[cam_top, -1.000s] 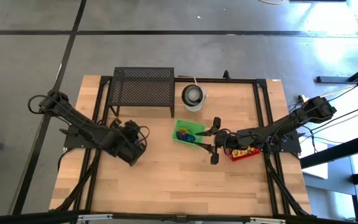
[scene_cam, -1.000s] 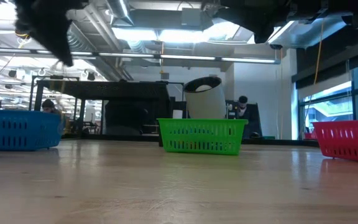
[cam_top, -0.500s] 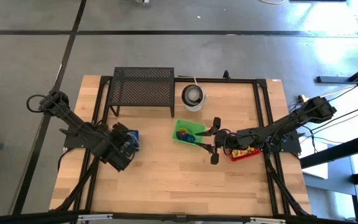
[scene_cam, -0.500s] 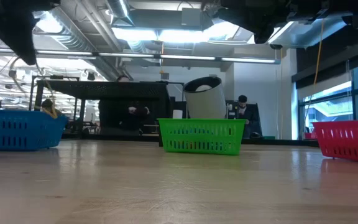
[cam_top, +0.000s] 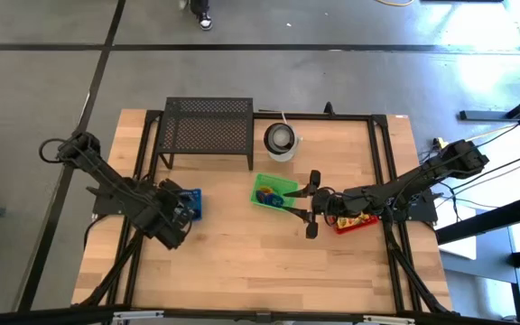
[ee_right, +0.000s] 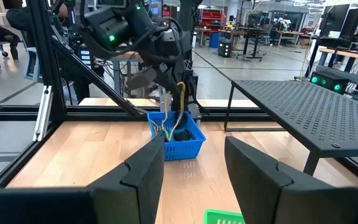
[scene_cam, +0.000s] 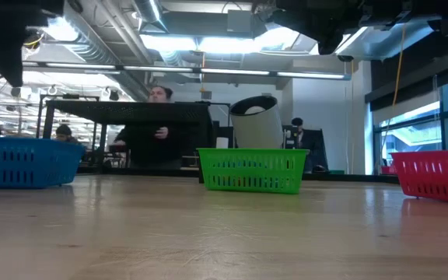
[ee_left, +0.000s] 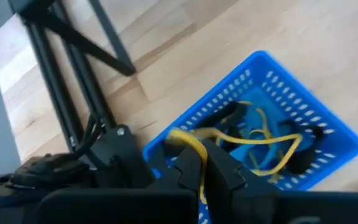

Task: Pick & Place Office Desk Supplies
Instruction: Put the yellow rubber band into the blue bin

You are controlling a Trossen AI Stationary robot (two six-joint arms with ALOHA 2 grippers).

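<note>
**Left fingers pinch a yellow loop over the blue basket**

The left gripper [ee_left: 199, 163] hangs over the rim of a blue plastic lattice basket [cam_top: 193, 202], which sits on the pale wood-grain tabletop [cam_top: 242, 262] at about nine o'clock from the table's middle. Its dark fingers [ee_left: 229, 169] are closed on a thin yellow rubber-band-like loop [ee_left: 190, 144]; in the left wrist view the loop bends up out of the basket and passes between them. More yellow strands [ee_left: 263, 140] and dark, rounded clip-like pieces [ee_left: 303, 158] lie inside the basket.

The right gripper [cam_top: 311, 204] waits at about three o'clock from the middle, between a green slotted basket [cam_top: 273, 192] and a red basket [cam_top: 355, 222], its two blunt fingers [ee_right: 145, 171] partly open and empty. The green basket holds small blue and orange pieces [cam_top: 273, 194]; the red one holds yellowish items too small to make out.

Toward twelve o'clock stand a black perforated-metal rack [cam_top: 208, 128] and a round white cup [cam_top: 280, 139]. A person [scene_cam: 152, 132] shows in the room beyond, in the low view.
</note>
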